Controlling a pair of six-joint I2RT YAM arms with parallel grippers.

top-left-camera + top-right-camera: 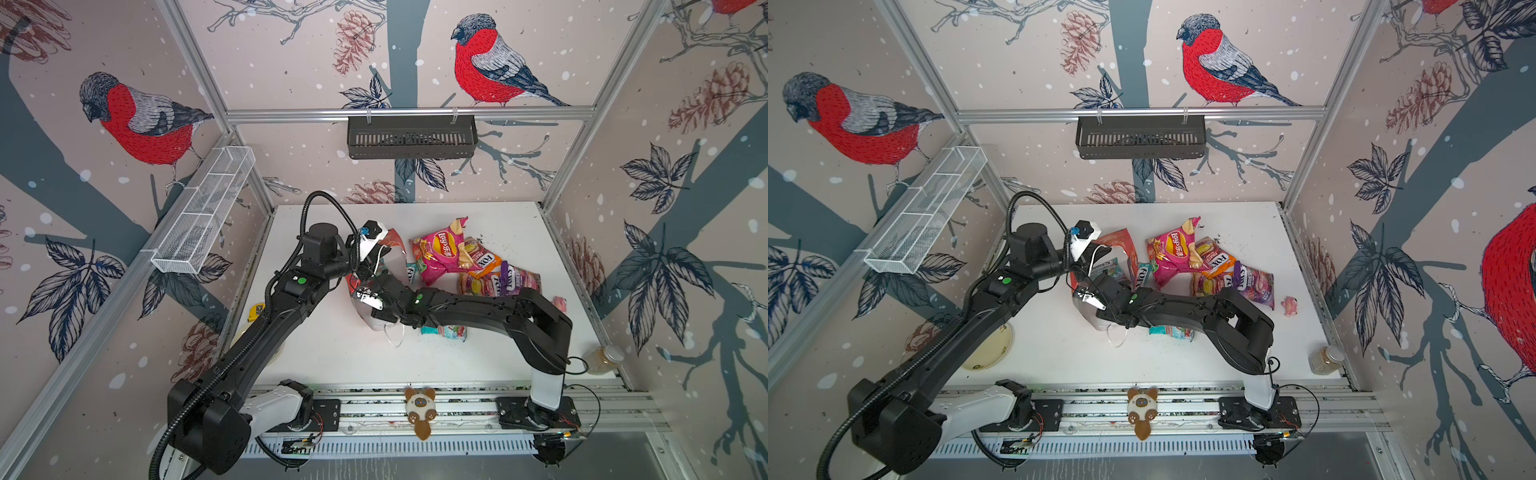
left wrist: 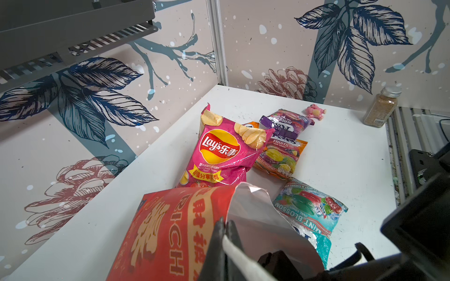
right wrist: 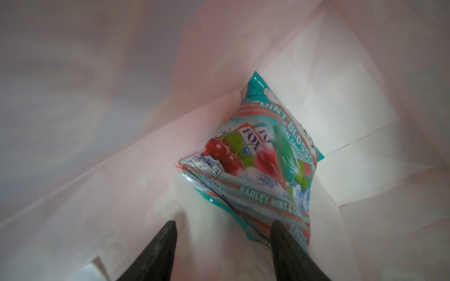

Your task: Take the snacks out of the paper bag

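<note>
From where I stand, the tall red paper gift bag [image 1: 394, 248] [image 1: 1122, 245] with gold characters and a white inside sits crumpled and leaning on the white tabletop [image 1: 332, 353]. I can't tell whether it stands or lies.

The left gripper [image 2: 226, 233] is clamped tight on the bag's rim, with the white paper edge pinched between its black fingers. The right gripper [image 3: 222, 223] is reaching inside the bag. Its 2 black fingers [image 3: 288, 248] are spread wide apart and have hold of nothing.

Just beyond them, 1 glossy teal FOX'S Mint Blossom packet [image 3: 255, 158] is wedged against the bag's white inner wall. Its lower edge is by 1 finger, and I can't tell if they touch.

Outside, to the right of the bag in both top views:
- The large pink Lay's chip bag [image 1: 436, 249] [image 2: 219, 155] lies just beside it.
- An orange FOX'S packet [image 1: 484, 262] and a purple FOX'S packet [image 1: 519, 278] lie past the chip bag.
- A second teal packet [image 2: 309, 211] [image 1: 411, 272] lies right against the bag's side.
- A third teal packet [image 1: 449, 332] lies on the bag's near side, partly under the right arm.

A plush cat toy [image 1: 419, 409] sits well apart from the bag on the front rail. A glass jar [image 1: 602, 359] stands far to the bag's right.
</note>
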